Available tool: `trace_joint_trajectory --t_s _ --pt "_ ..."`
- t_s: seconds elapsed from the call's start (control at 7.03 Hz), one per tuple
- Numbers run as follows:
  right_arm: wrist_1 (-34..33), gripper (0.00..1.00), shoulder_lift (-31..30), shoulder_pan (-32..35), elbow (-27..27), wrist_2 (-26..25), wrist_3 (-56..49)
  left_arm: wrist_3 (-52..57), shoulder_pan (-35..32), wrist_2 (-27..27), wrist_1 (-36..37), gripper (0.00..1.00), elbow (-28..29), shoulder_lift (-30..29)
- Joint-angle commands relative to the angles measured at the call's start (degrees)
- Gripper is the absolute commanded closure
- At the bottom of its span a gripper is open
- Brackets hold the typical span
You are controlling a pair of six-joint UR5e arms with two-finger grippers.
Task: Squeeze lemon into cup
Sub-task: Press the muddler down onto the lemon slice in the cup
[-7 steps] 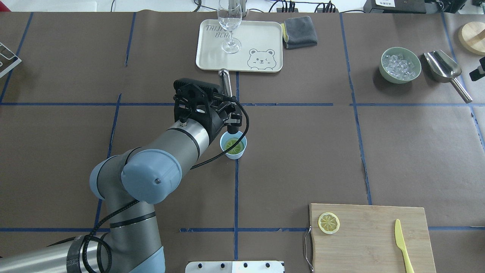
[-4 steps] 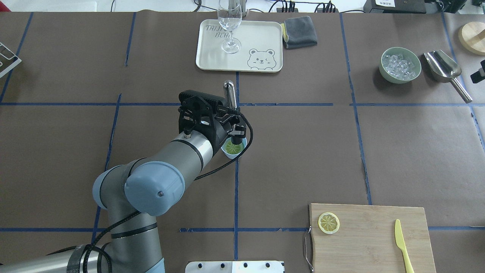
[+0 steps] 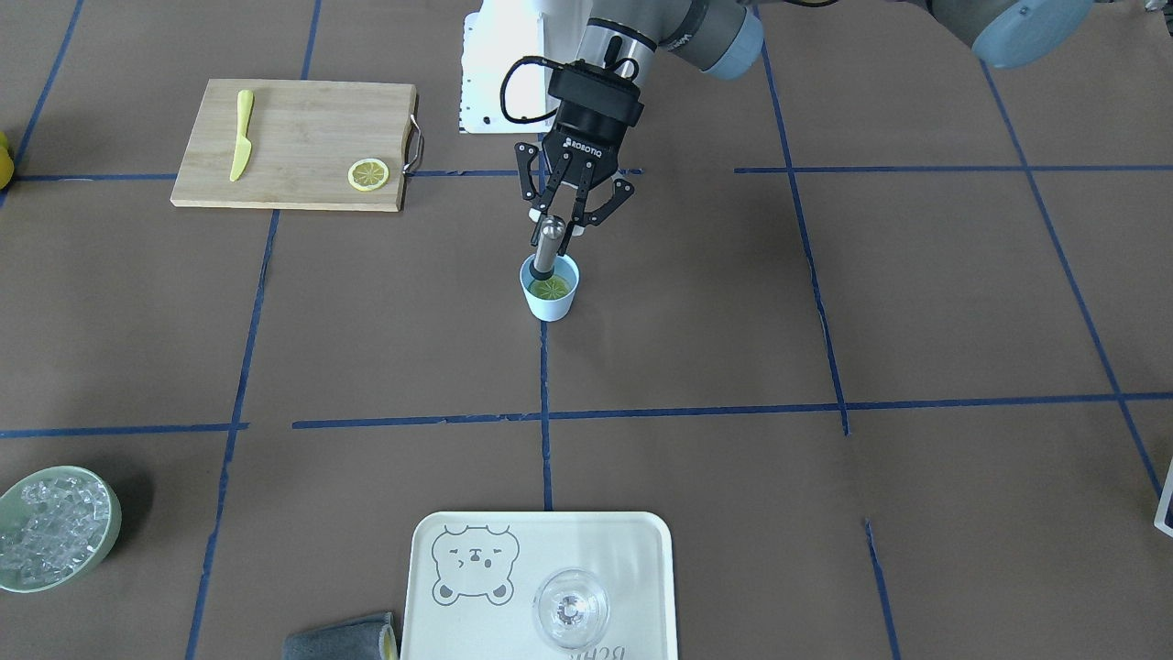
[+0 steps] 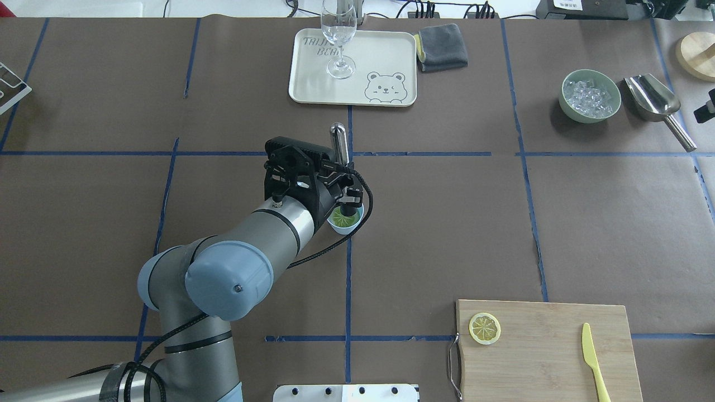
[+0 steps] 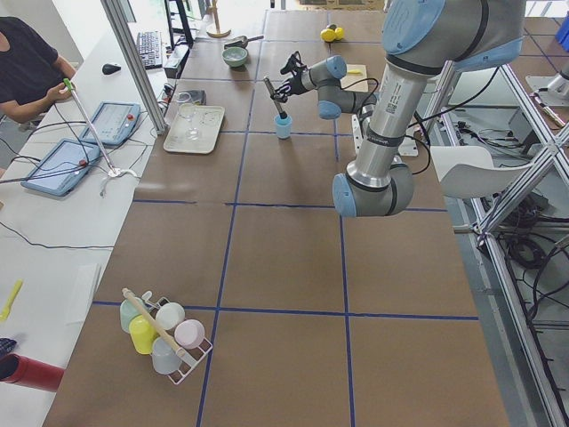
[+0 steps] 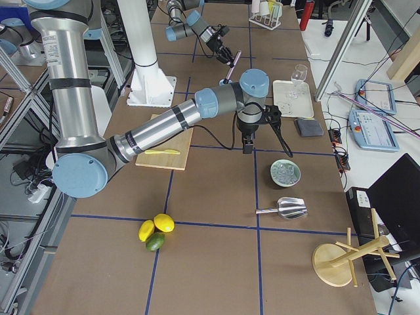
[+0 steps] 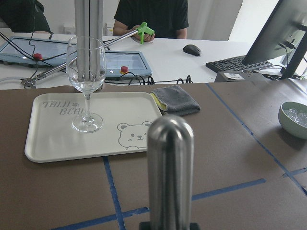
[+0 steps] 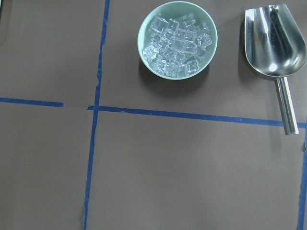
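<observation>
Left claw [image 3: 557, 223] clamped on steel pestle [image 3: 547, 243] | pestle near-upright, tip down inside cup [image 3: 551, 308], upper centre | lemon [image 3: 553, 290] lying flat inside

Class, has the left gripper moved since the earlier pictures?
Yes. The left gripper, gripping the muddler, has shifted away from the tray, toward the robot, over the cup.

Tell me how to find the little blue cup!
Find the white bear tray and follow the blue tape line toward the robot. The cup stands on that line, under the left hand, which holds a metal rod down into it. Unlike the green ice bowl or the glass, it is light blue with a lemon slice inside.
</observation>
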Motion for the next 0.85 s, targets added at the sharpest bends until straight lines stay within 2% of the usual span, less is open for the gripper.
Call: trace_joint_trajectory --t_s 0.0,0.14,0.43,0.71 --pt "0.1 0.00 0.0 0.0 -0.1 0.0 0.0 0.1 0.1 0.0 -0.6 1.00 0.7 0.1" --pt "0.1 0.00 0.0 0.0 0.0 0.0 0.0 -0.1 0.1 0.1 -0.9 1.00 2.0 0.1" --pt "0.1 0.00 0.0 0.0 -0.1 0.0 0.0 -0.1 0.1 0.1 -6.7 1.00 7.2 0.1" --pt "0.1 0.00 0.0 0.0 -0.1 0.0 0.0 0.0 0.3 0.1 -6.7 1.00 7.2 0.1"
